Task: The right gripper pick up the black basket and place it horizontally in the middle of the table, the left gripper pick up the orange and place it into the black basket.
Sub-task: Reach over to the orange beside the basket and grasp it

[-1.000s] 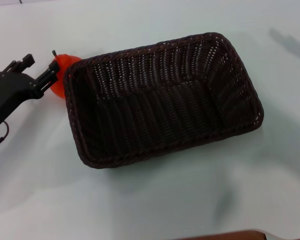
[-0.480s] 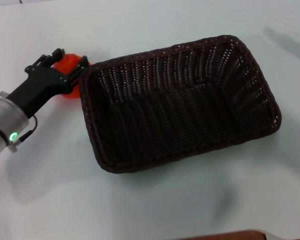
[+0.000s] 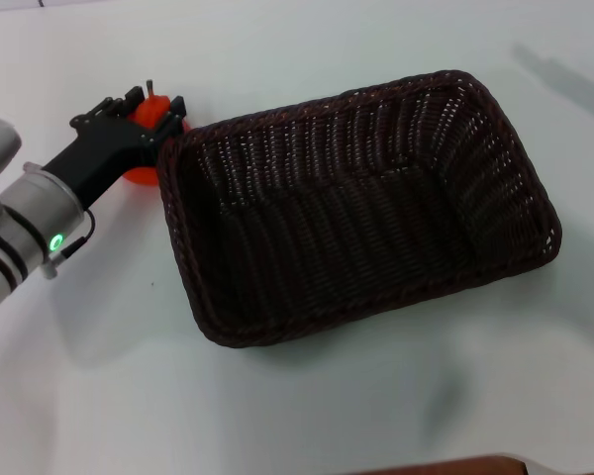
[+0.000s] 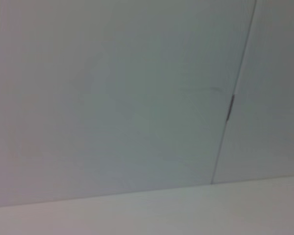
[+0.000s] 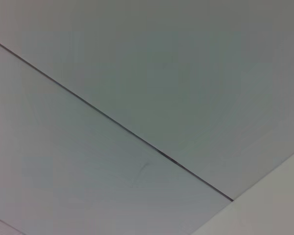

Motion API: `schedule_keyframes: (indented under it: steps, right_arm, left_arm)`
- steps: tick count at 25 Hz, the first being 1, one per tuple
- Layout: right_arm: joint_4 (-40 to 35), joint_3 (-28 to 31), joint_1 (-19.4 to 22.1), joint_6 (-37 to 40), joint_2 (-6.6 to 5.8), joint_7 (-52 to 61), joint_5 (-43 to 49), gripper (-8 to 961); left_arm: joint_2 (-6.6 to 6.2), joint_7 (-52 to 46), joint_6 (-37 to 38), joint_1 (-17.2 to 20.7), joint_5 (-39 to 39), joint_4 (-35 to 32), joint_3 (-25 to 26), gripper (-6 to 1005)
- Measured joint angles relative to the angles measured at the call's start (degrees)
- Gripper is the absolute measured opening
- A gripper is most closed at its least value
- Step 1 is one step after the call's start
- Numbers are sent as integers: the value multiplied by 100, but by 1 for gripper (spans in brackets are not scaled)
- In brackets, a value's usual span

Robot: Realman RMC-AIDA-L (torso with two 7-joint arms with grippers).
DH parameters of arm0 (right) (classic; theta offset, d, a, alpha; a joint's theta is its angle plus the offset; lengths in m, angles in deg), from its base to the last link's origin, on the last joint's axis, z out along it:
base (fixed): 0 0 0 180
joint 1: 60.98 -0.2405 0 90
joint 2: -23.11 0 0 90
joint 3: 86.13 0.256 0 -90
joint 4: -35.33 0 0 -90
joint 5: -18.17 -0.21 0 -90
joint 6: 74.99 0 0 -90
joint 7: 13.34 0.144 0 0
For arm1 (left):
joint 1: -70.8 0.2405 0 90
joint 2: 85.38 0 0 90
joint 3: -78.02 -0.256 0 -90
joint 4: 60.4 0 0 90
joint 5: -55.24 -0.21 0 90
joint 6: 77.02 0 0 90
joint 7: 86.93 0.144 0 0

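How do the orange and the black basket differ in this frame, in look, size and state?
Size: the orange is small, the black basket many times larger. Look: the orange is bright, round and stemmed; the basket is dark woven wicker, rectangular, with sloped sides. State: the left gripper is around the orange, while nothing touches the basket, which sits open and empty. The right gripper is out of view. The orange is at the left, just outside the basket's left end.

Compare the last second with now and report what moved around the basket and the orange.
The left tool advanced over the orange beside the black basket's left end; more of its silver wrist shows now. Orange and basket both sit further right in the head view than a second ago. The orange remains outside the basket on the table. The right tool stays out of view.
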Motion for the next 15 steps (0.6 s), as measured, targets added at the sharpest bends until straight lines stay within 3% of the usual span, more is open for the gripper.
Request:
schedule_keyframes:
  steps: [8, 15]
  right_arm:
    - [28, 0, -31, 114, 0, -8, 27, 627]
    - [316, 0, -86, 240, -65, -135, 15, 627]
  left_arm:
    - [-31, 314, 76, 113, -1, 97, 549, 455]
    - [-108, 271, 6, 304, -1, 258, 564, 308]
